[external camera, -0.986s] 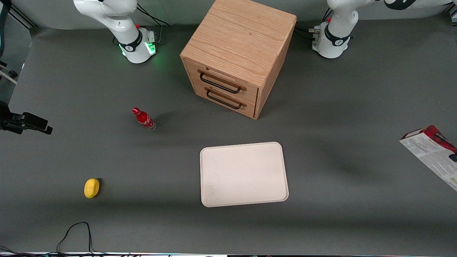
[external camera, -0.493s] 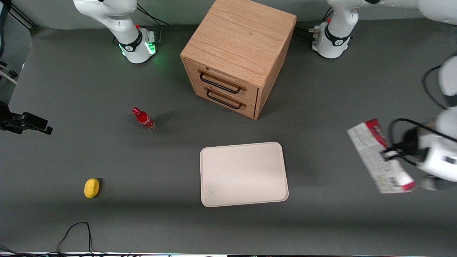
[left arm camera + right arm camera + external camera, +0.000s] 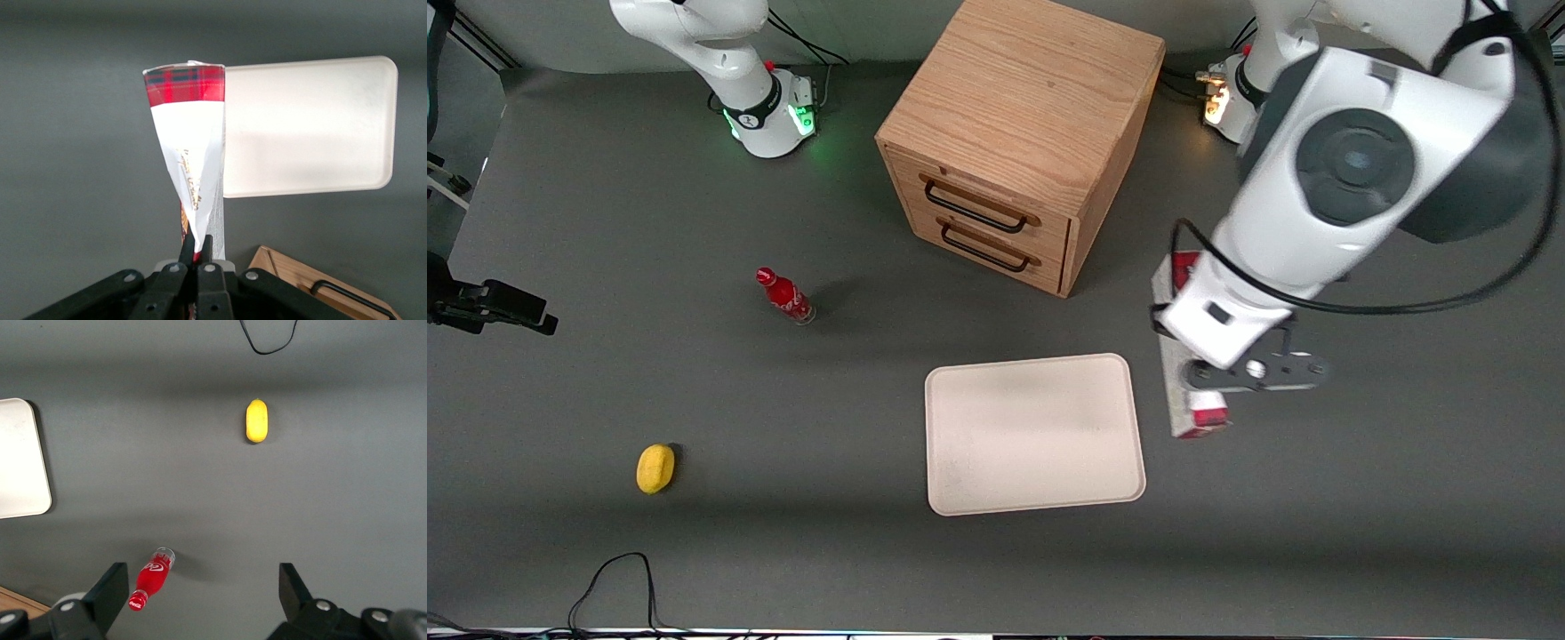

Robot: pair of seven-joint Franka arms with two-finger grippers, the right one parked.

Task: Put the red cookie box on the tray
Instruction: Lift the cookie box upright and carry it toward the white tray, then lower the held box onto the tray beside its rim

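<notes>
Gripper [image 3: 197,250]: fingers pinched tight on the box [image 3: 190,147], gripping across its thin side near the middle of its length. Box hangs in the air just beside the tray [image 3: 1036,436], toward the working arm's end, not yet over it. Likely light, thin card that dents easily; a mid-length grip leaves an overhang on both sides, so it may swing. Long axis runs roughly parallel to the tray's short side; tartan end leads away from the fingers.

Robotics lab, grey mat-covered table [image 3: 694,551], arm bases bolted on, loose cables, tool [image 3: 197,257] clamped on red cookie box [image 3: 190,153]
</notes>
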